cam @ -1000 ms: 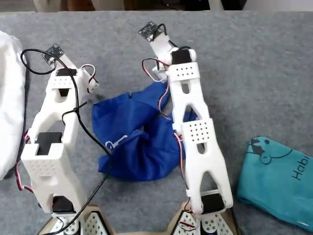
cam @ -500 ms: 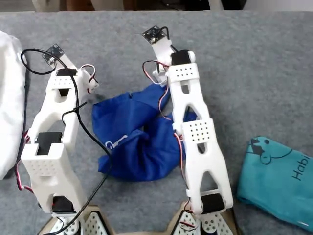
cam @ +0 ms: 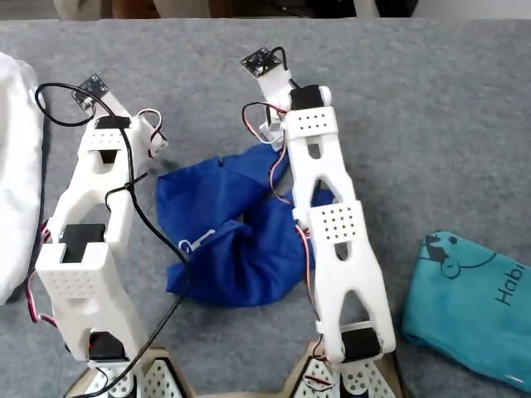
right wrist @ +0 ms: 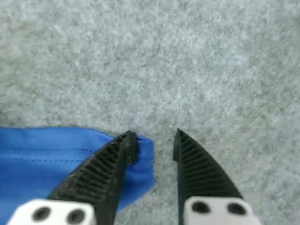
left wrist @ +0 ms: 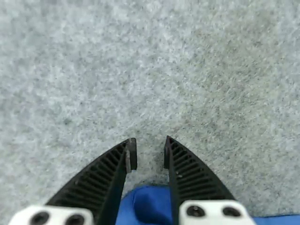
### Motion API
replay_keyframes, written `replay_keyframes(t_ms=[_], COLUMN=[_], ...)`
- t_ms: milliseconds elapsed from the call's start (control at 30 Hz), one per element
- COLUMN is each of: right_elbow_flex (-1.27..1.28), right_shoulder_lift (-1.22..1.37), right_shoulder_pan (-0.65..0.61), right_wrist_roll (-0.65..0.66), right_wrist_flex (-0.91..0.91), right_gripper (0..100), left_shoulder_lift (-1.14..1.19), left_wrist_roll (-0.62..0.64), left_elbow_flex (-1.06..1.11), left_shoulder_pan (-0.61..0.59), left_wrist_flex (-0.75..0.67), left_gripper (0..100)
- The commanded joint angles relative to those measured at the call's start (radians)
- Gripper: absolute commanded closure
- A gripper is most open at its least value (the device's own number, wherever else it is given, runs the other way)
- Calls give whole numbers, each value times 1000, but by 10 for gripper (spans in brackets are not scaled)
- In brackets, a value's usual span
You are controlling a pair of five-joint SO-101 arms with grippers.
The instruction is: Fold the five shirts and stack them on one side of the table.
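a: what is lying on the grey table (cam: 431, 124), largest thing first?

b: the blue shirt (cam: 232, 240) is taking up the middle, crumpled into a loose heap with deep folds. a small pale mark is showing on one fold. it is lying between the left arm (cam: 91, 215) and the right arm (cam: 328, 207), and the right arm is passing over its edge.

a: and the other garments?

b: the teal shirt (cam: 460, 298) is lying folded flat near the table's right edge, well apart from the blue one, with a dark printed figure facing up. a white cloth (cam: 17, 166) is bunching along the left edge, partly cut off by the frame, just beside the left arm.

a: how are the pincers standing?

b: the left gripper (left wrist: 147, 152) is hanging over bare table beyond the heap. its black ribbed fingers are parting by a narrow gap and holding nothing, and a lobe of blue fabric is showing beneath the finger bases. the right gripper (right wrist: 153, 143) is standing a little wider apart, also grasping nothing. one of its fingertips is lying over the hemmed corner of the blue shirt, and the other is hanging over bare table just beside that corner. whether that fingertip is touching the cloth cannot be told.
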Motion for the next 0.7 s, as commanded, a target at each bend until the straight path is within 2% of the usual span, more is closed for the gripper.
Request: replay_keyframes(t_ms=[0, 233, 367, 667], right_elbow_flex=[-25, -24, -31, -68], right_shoulder_lift=[-51, -51, -51, -58], right_shoulder_pan=[-18, -18, -12, -2], right_wrist_roll=[-8, -9, -43, -80], right_wrist_flex=[20, 35, 38, 61], right_gripper=[917, 924, 995, 994], left_shoulder_lift=[-8, -8, -8, -8], left_wrist_roll=[9, 9, 9, 9], left_elbow_flex=[-3, -3, -3, -3], left_shoulder_pan=[6, 6, 8, 8], left_wrist_flex=[-14, -14, -14, -18], left_gripper=[885, 885, 885, 885])
